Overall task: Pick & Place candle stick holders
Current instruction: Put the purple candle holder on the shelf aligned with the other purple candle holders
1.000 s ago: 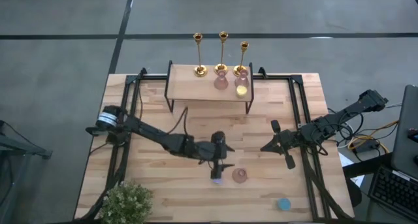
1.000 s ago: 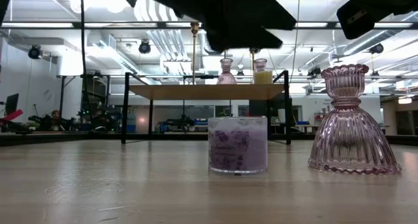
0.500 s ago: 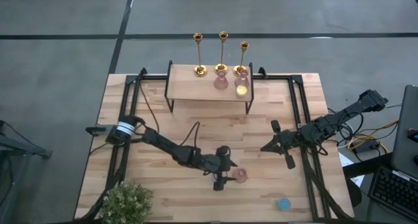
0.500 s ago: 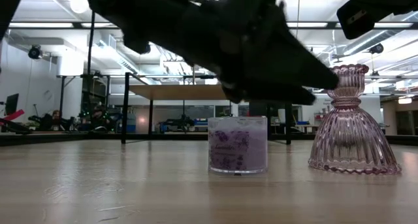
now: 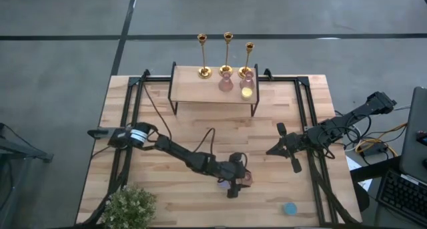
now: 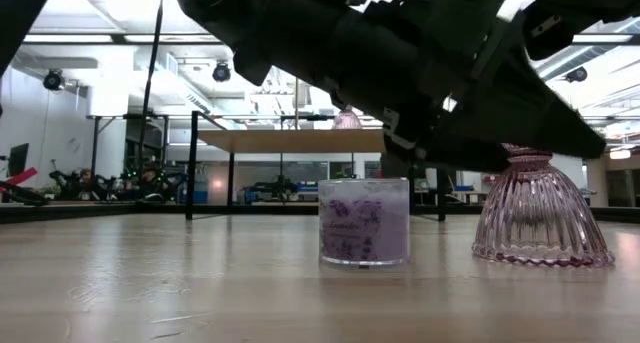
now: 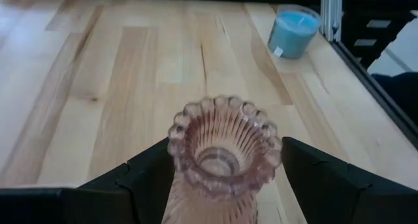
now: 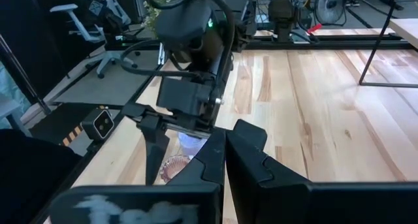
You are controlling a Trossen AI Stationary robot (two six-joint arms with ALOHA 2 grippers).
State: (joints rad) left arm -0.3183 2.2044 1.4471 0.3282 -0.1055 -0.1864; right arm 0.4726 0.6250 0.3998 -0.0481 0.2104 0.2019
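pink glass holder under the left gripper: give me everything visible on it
The pink glass holder is clear, pink-tinted ribbed glass: a flared, bell-shaped base, a narrower neck and a scalloped cup rim with an empty socket. It stands upright on the wooden table, just beside the purple jar candle and apart from it. The left gripper is open, one finger on either side of the cup; contact cannot be confirmed.

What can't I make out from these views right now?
- Pink glass holder: in the left wrist view the bottom edge cuts off its base; whether the left gripper's open fingers touch it is unclear.
- Purple candle: mostly hidden under the left gripper in the high view.
- Gold candlesticks: too small for detail in the high view.
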